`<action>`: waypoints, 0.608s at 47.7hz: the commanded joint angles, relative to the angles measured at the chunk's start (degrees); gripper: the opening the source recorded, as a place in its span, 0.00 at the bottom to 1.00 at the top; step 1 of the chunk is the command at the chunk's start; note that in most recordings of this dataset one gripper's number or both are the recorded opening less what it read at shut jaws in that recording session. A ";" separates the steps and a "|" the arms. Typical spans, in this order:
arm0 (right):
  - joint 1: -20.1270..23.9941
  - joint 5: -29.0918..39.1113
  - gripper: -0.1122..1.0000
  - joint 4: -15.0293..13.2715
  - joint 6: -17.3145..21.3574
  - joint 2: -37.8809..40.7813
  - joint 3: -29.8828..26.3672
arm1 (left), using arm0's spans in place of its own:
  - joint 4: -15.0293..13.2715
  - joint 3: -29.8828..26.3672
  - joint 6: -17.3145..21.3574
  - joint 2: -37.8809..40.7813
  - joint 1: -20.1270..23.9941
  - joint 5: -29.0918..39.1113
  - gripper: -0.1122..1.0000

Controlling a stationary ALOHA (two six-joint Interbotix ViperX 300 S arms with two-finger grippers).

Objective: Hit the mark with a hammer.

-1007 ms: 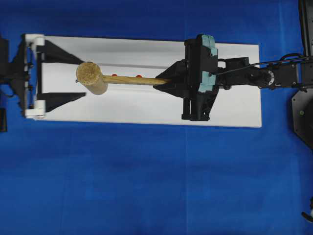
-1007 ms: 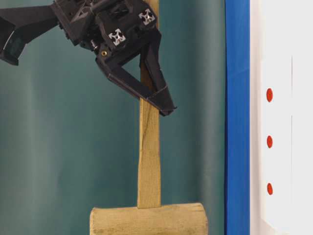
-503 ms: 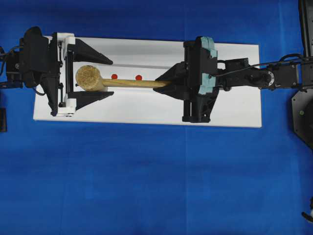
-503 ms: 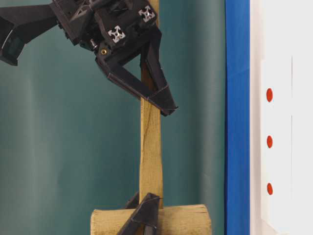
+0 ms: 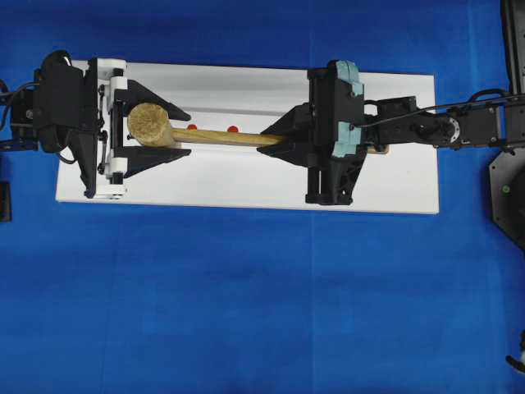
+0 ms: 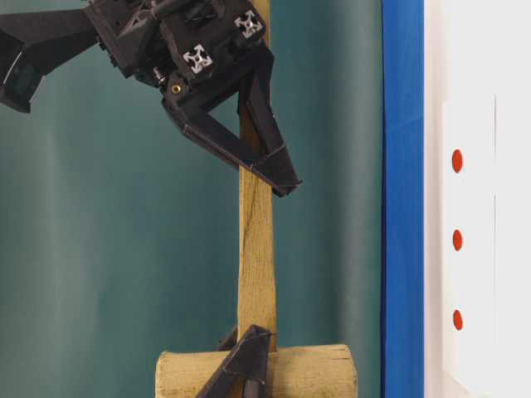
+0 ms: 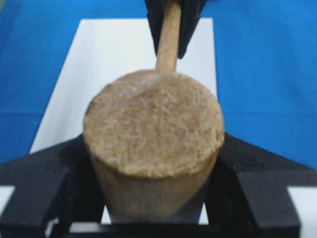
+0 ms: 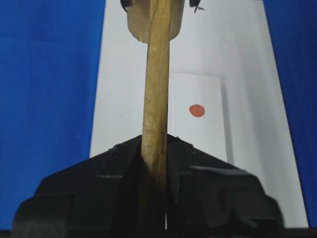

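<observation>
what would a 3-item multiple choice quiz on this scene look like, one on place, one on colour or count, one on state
1. Where is the left gripper?
A. around the head of the hammer
B. on the handle's far end
C. off the white board, on the cloth

2. What colour is the cloth under the board?
A. green
B. blue
C. grey

3. What is the right gripper doing?
A. hanging open and empty
B. resting flat on the board
C. clamped on the hammer's handle

Answers:
1. A, in the left wrist view its black fingers flank the cylindrical head on both sides.
2. B, the overhead view shows blue all around the board.
3. C, in the right wrist view the handle runs straight out from between its closed jaws.
</observation>
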 commanded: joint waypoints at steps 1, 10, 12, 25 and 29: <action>0.35 0.09 0.12 -0.26 -0.09 -0.62 -2.37 | 0.00 -0.88 0.09 -0.62 0.18 -0.26 0.50; 0.35 -0.26 0.13 -0.18 0.35 -0.62 -2.37 | 0.00 -0.97 -0.09 -0.70 0.18 0.09 0.50; 0.26 -0.26 0.18 -0.18 0.53 -0.62 -2.37 | 0.00 -0.97 -0.18 -0.70 0.18 0.18 0.50; 0.35 -3.08 0.85 -0.18 0.00 -0.88 -1.93 | -0.26 -1.23 -1.14 -0.70 0.18 0.62 0.50; 0.35 -3.34 0.94 -0.18 0.00 -0.97 -2.02 | -0.35 -1.49 -2.37 -0.70 0.18 1.32 0.50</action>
